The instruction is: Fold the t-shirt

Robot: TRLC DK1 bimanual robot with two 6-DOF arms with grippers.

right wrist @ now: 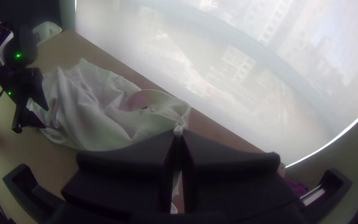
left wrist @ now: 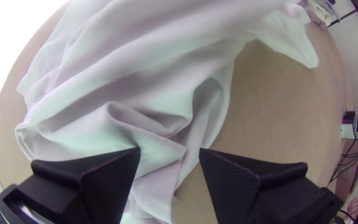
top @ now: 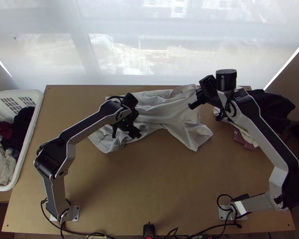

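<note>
At the counter's (top: 149, 187) one o'clock, we find the right tool (right wrist: 179, 132) pinching the shirt (top: 157, 111), likely for tension; at eleven, the left tool (left wrist: 170, 150) is spread, presumably to grip.

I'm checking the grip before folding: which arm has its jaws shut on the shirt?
The right arm: its jaws pinch a bit of the shirt, while those of the left arm stand open over it.

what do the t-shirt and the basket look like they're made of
T-shirt: probably matte cotton or a similar knit; it drapes in soft, rounded folds.
Basket: likely smooth, hard plastic, judging by its rigid white rim and evenly slotted walls.
</note>
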